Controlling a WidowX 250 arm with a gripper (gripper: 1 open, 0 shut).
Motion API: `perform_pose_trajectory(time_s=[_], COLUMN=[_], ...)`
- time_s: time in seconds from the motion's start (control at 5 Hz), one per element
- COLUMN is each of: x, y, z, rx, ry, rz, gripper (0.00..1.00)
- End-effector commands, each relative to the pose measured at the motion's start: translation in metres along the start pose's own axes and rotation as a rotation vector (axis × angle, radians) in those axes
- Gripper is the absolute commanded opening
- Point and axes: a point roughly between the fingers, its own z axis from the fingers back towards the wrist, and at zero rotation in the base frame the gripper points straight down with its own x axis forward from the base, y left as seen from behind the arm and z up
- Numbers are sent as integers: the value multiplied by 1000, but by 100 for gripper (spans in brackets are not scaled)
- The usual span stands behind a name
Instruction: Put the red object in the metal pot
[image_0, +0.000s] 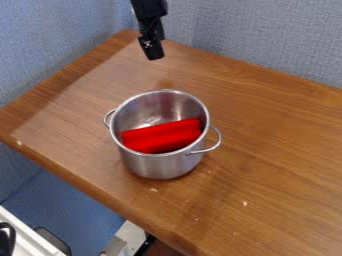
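Note:
The red object (163, 135) lies inside the metal pot (144, 162), stretched across its width with the right end tilted up against the wall. The shiny pot stands on the wooden table (267, 130), near its front left part, with a small loop handle on each side. My gripper (154, 47) hangs high over the table's back left area, well above and behind the pot, touching nothing. Its black fingers point down and look slightly parted, with nothing between them.
A blue-grey wall rises behind the table. The table's front left edge (67, 175) drops off to the floor, where pale objects (27, 240) show at the bottom left.

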Motion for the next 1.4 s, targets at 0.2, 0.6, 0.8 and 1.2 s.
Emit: perform_pose_trajectory(time_s=[0.2,0.6,0.8,1.2], x=[18,23,14,14], y=[28,37,43,37], z=[22,7,-8,-11], rx=[-8,-86,-123,-131], ry=[30,20,6,3], rz=[-140,-342,-456,-606], gripper=[0,0,0,0])
